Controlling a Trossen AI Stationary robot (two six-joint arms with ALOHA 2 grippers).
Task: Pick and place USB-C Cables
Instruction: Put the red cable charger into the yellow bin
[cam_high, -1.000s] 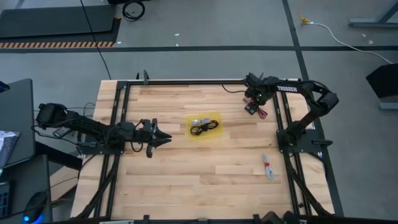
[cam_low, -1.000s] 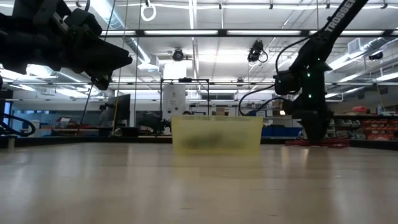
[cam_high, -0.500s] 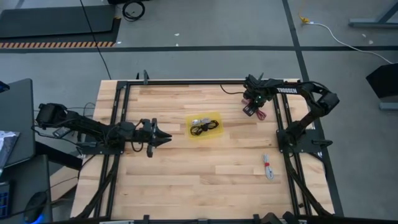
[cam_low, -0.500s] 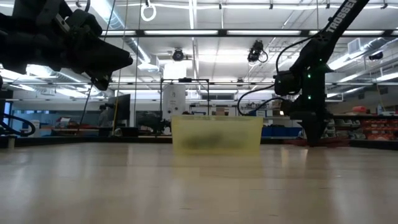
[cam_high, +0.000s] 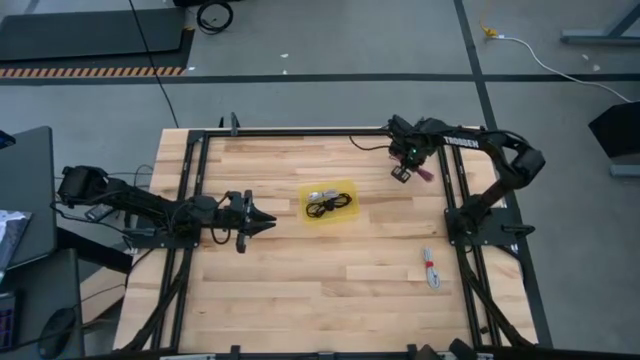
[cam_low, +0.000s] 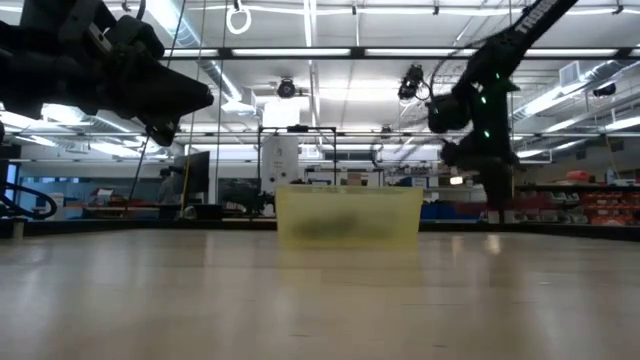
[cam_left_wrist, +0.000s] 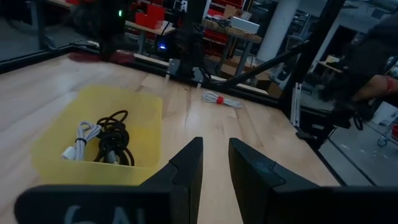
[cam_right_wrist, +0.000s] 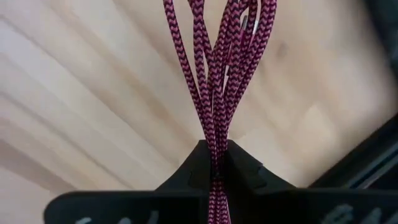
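Observation:
My right gripper (cam_high: 404, 174) hangs over the table's far right corner, shut on the dark red cable (cam_right_wrist: 217, 68), whose loops show beside it (cam_high: 424, 173). A yellow bin (cam_high: 347, 186) at the table's middle holds the black cable (cam_high: 328, 209) and the grey-silver cable (cam_high: 317, 195). The white cable with a red band (cam_high: 430, 268) lies flat on the table near the right edge. My left gripper (cam_high: 272, 224) hovers left of the bin, pointing at it, its fingers a narrow gap apart (cam_left_wrist: 216, 171) with nothing between them. My right gripper pinches several strands of the dark red cable (cam_right_wrist: 214, 134) between its two fingers, where the loops gather into a bunch. The fingers point down at it from above. The loops fan out beyond the fingertips, lifted clear of the table.
A black frame rail (cam_high: 449, 190) runs along the table's right side close to my right gripper. Bare wood lies between the bin and the white cable. The bin's wall (cam_left_wrist: 74, 171) stands just ahead of my left gripper.
My right gripper has shut on the dark red cable, which lay on the table by the far right corner, and has risen with it. The cable is now lifted clear of the wood.

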